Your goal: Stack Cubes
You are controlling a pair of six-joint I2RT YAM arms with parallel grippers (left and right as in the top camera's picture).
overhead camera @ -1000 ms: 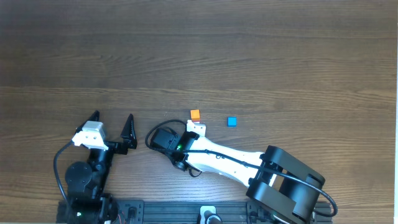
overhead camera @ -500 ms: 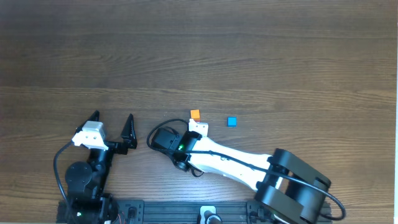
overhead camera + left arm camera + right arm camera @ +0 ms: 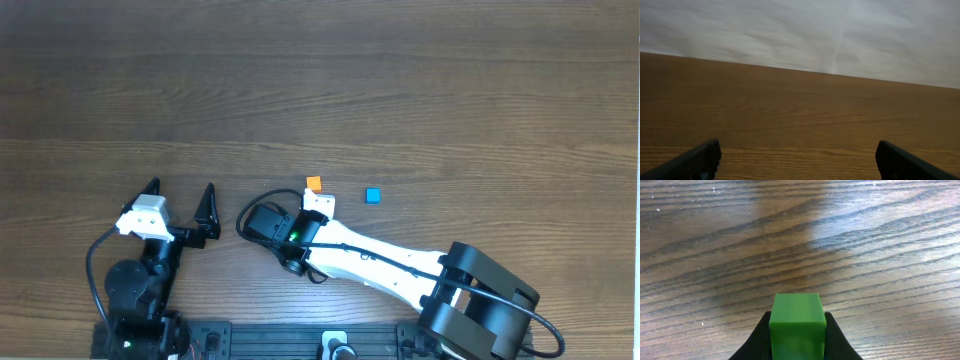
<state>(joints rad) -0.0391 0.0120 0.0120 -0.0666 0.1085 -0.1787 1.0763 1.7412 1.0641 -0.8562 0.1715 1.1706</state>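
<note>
fingers of right gripper (image 3: pixel 797 341) pinch green cube (image 3: pixel 797 314), apparently near orange cube (image 3: pixel 314 184); left gripper (image 3: pixel 181 187) splayed

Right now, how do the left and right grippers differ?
The left gripper is open and empty; the right gripper is shut on a green cube. The left gripper sits close to its base; the right gripper is farther out, next to the orange cube. Both are over the wooden table.

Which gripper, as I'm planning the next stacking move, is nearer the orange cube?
Right. The right gripper, shut on the green cube, is close to the orange cube; the left gripper is open, far to its left.
</note>
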